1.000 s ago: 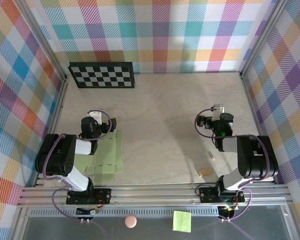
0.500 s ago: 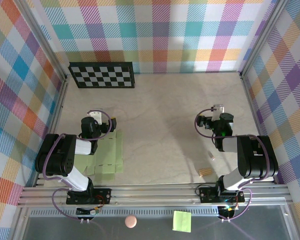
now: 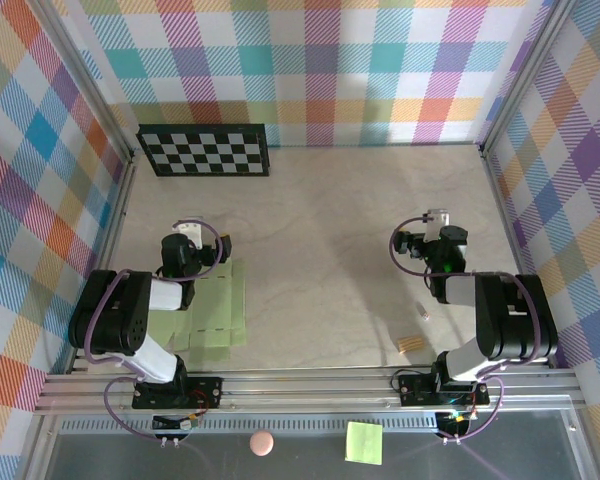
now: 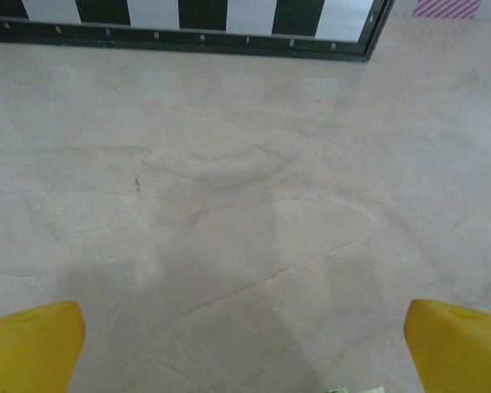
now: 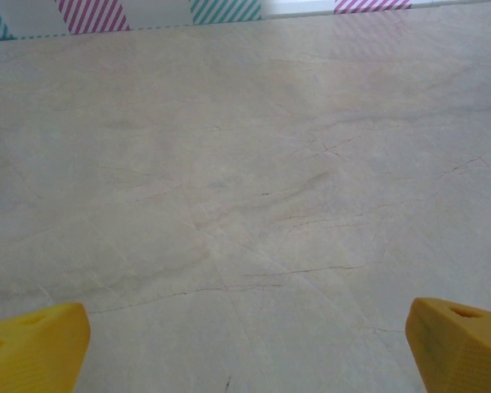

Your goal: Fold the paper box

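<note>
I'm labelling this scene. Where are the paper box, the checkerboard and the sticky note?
paper box (image 3: 224, 310): top view, on its bare flat panel.
checkerboard (image 3: 205, 150): top view, at the board's middle.
sticky note (image 3: 364, 441): top view, at the square's middle.

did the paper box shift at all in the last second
No. The paper box keeps the same gap to the front rail and the same offset below the checkerboard.

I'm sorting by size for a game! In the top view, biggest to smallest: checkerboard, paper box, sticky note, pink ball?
1. checkerboard and paper box: about alike, box partly under the left arm
2. sticky note
3. pink ball
</note>
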{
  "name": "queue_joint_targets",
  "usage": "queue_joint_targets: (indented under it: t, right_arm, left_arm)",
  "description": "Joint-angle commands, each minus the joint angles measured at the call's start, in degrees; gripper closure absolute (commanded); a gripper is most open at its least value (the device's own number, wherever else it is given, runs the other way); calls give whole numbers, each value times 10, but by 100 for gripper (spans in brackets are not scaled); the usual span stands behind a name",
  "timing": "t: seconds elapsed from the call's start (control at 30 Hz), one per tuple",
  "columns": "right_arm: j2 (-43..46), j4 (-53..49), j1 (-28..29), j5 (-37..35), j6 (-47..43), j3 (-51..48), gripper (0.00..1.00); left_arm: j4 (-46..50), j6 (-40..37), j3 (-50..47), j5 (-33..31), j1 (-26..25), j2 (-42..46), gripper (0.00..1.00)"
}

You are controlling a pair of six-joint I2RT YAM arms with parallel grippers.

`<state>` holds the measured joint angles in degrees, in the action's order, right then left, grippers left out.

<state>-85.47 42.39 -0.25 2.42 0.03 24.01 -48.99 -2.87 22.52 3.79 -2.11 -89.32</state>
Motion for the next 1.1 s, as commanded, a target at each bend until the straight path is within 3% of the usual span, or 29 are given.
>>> queue_joint_targets:
  t: [0.0,0.17,0.33,0.57,0.73,0.87,1.07]
  right_arm:
    - [46,-52,1,0,7,21,1]
    - [95,-173,2,14,15,66,1]
    - [127,-268,3,51,45,105,1]
    - [137,-431,7,80,168,176,1]
    - [137,-508,17,139,207,203,0]
    - [122,-518,26,191,249,207,1]
    - [92,-537,85,201,264,222,1]
  left_arm:
    - [31,8,3,-24,3,56,0]
    - [143,16,36,-81,-14,125,0]
    - [293,89,94,-105,-23,188,0]
    - [532,196,174,-14,-49,221,8]
    - [694,241,198,-1,-96,227,10]
    - [762,272,183,5,-132,225,11]
    - [792,324,140,-13,-213,221,10]
